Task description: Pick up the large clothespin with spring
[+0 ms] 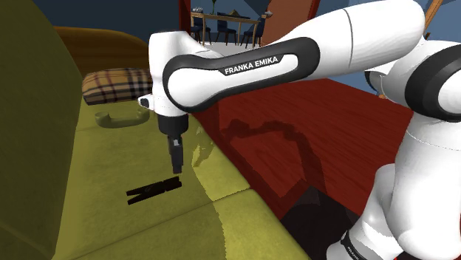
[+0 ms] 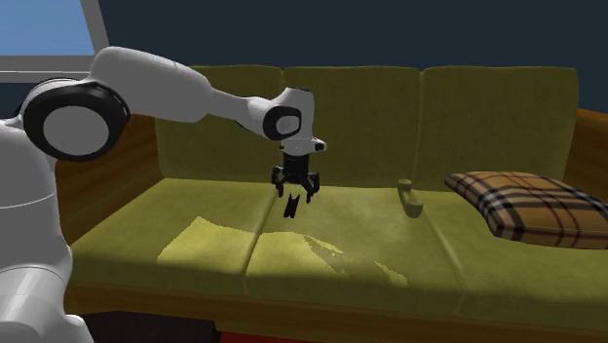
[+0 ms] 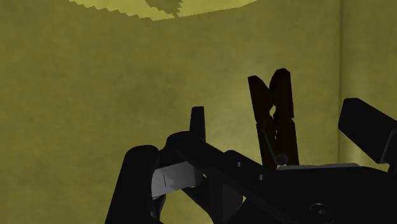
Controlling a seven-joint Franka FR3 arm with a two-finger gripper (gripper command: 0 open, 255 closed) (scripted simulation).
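The clothespin [image 3: 273, 114] loses its lower end behind the gripper [image 3: 273, 167] in the wrist view. In the shoulder view's upper left the arm [image 1: 244, 70] covers part of the plaid cushion [image 1: 111, 85]; the small olive thing [image 1: 122, 118] beside it is too small to name.

The words "FRANKA EMIKA" [image 1: 251, 68] can be read in the shoulder view; they are white capital letters, set in one line; they stand on the dark band [image 1: 299, 53] that runs along the side of the white arm [image 1: 369, 31]; the line follows the band and climbs a little toward that view's right; the first word sits nearer the wrist end, the second nearer the elbow; low at that view's right, a dark ring [image 1: 353, 247] at the foot of the arm carries a few small pale marks, too small to read; that brand name is the one text that can be made out.
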